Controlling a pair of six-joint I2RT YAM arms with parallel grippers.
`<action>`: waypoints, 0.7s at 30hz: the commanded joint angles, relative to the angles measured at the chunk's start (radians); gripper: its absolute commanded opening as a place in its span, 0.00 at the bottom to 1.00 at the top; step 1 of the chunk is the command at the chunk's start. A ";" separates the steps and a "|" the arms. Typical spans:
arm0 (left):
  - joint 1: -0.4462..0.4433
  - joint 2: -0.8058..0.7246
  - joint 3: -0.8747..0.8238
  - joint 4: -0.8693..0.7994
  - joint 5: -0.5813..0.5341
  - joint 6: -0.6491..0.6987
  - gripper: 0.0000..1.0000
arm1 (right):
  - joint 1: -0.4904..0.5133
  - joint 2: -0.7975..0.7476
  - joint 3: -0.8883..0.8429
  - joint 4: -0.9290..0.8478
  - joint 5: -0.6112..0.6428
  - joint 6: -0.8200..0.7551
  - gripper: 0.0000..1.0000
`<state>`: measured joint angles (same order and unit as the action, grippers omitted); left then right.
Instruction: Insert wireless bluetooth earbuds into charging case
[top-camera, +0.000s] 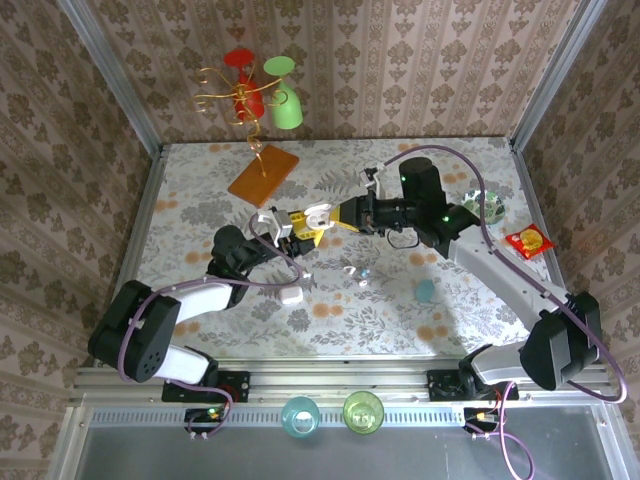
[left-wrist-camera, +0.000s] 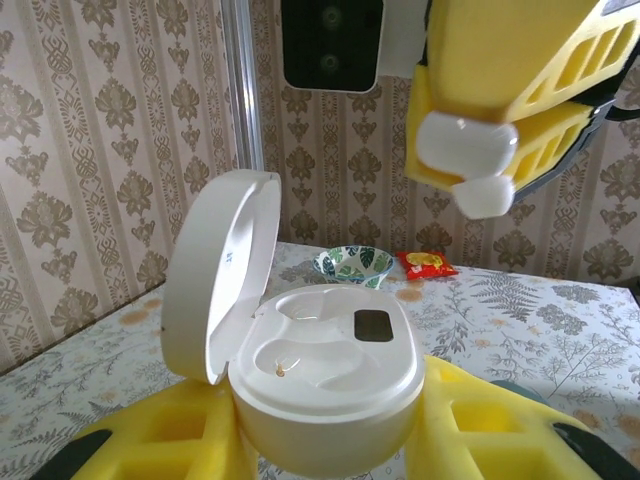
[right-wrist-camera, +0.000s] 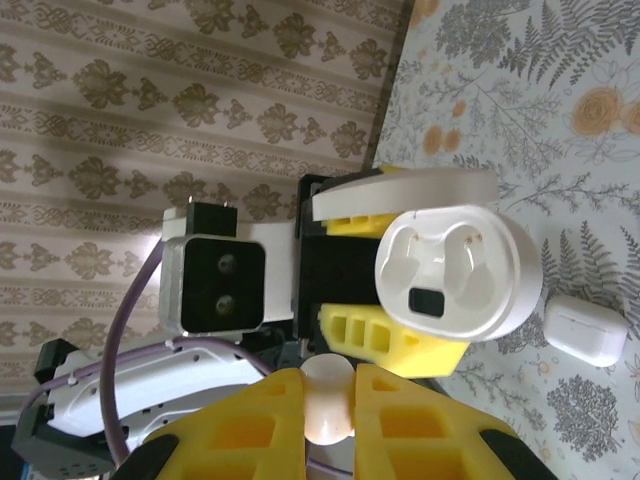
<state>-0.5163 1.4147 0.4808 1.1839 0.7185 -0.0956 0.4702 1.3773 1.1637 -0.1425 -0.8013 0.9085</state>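
Earbud (left-wrist-camera: 462, 148) is sitting pinched in the nearly shut right claw (right-wrist-camera: 328, 388), hovering just above the open case (left-wrist-camera: 330, 375), which the left claw (left-wrist-camera: 325, 432) is clamping, jaws partway closed around it. Its 2 wells (left-wrist-camera: 285, 362) are lying empty; lowering slowly, stem lined up with a well, is looking wise.

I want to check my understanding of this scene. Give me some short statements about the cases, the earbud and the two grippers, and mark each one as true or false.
1. The round charging case held in the left gripper has its lid open. True.
2. Both sockets of that case hold earbuds. False: both are empty.
3. The right gripper is shut on a white earbud. True.
4. The white rectangular case on the table stands open. False: it lies closed.
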 joint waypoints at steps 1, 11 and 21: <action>-0.007 0.010 0.022 0.056 -0.011 0.031 0.27 | 0.017 0.044 0.061 -0.039 0.039 -0.031 0.16; -0.011 0.032 0.022 0.075 -0.013 0.036 0.28 | 0.050 0.108 0.130 -0.101 0.096 -0.078 0.15; -0.011 0.031 0.019 0.075 -0.018 0.044 0.27 | 0.077 0.164 0.187 -0.140 0.111 -0.103 0.15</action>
<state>-0.5240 1.4429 0.4808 1.2144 0.7059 -0.0734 0.5388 1.5257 1.3106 -0.2459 -0.7105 0.8349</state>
